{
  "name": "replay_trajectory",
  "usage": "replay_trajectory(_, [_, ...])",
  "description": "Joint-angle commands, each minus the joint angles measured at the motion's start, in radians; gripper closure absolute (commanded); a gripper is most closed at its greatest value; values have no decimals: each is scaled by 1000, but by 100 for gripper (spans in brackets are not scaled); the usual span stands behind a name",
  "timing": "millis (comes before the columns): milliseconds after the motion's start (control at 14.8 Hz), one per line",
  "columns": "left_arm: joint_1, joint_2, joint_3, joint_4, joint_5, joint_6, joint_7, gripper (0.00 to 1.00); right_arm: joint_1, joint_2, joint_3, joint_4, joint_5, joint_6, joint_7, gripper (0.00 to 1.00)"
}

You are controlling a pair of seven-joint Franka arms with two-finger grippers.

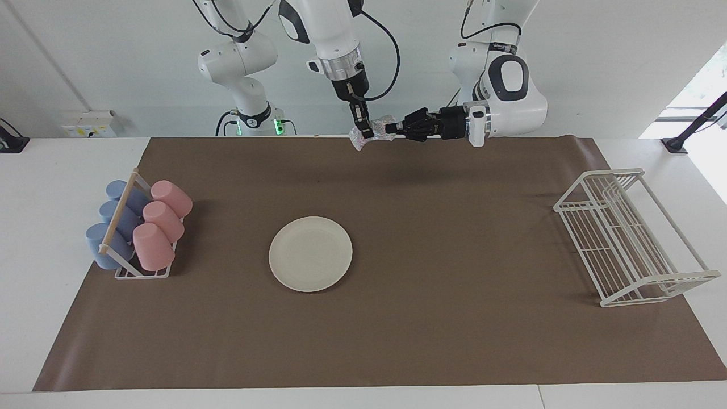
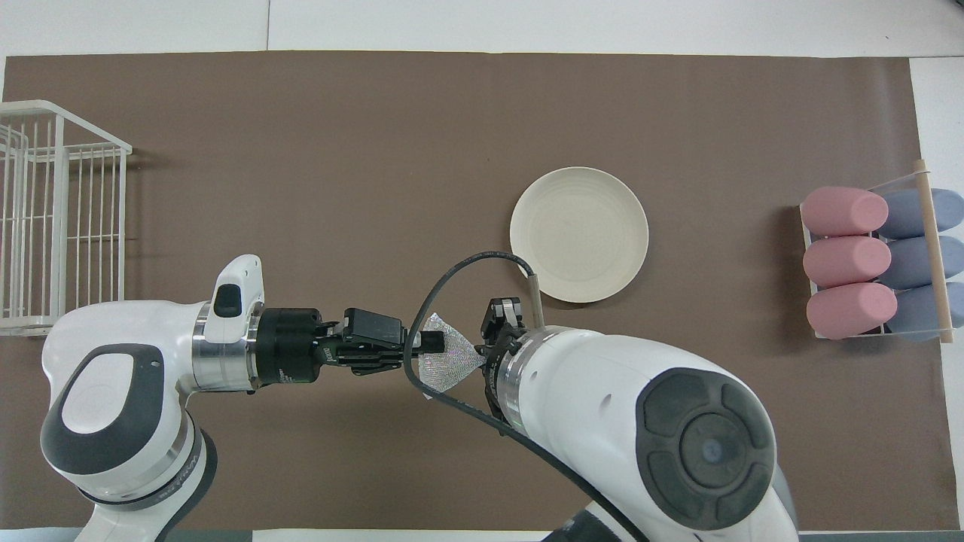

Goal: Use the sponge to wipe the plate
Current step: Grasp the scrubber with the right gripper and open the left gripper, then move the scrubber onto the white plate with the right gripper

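Closest under the overhead camera: bulk of right arm (image 2: pixel 678 429), reaching up from the robots' end of the table. Right tool (image 1: pixel 362 130) pointed straight down, touching one end of the sponge (image 1: pixel 372 132); clamped or spread, could not tell. Left tool (image 1: pixel 393 128) lay level, pinched on the sponge's other end. Sponge up in the air between both tools, over the brown mat (image 1: pixel 454 255), a little to the robots' side of its middle. Looked like a handover mid-way, judging by both tools on one wad.

Plate (image 1: pixel 310 254) flat on the mat, bare, farther from the robots than the sponge, well apart from it, toward the right arm's end. Rack of pink and blue cups (image 1: pixel 139 230) at that end; white wire rack (image 1: pixel 627 238) at the left arm's end.

Progress: sponge picked up, no wiping contact yet. Left to do: settle the sponge in one tool, carry over plate, lower, rub.
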State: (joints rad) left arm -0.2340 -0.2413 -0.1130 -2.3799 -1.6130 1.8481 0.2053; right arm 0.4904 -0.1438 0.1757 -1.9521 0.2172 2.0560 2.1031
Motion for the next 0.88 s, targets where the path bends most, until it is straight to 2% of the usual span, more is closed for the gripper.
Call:
replay_trajectory(0, [-19, -30, 7, -19, -21, 16, 6, 0, -3, -22, 1, -27, 22, 12, 0, 100])
replay_trajectory(135, [-18, -30, 9, -19, -19, 13, 3, 0, -13, -23, -1, -27, 21, 1, -27, 100])
replay_trajectory(271, [-18, -32, 9, -21, -16, 13, 3, 0, -61, -10, -2, -31, 19, 10, -136, 100])
replay_trajectory(406, [-18, -32, 9, -21, -16, 13, 0, 0, -114, 64, -4, -34, 19, 47, -265, 100])
replay_trajectory(610, [-18, -32, 9, -22, -13, 17, 0, 0, -199, 215, -2, -45, 19, 226, -403, 100])
replay_trajectory(677, [-15, -32, 9, -22, -8, 19, 0, 0, -208, 254, -2, -71, 19, 295, -432, 100])
replay_trajectory(813, [-7, -30, 10, -18, 39, 23, 0, 0, -210, 285, -2, -186, 19, 483, -462, 100])
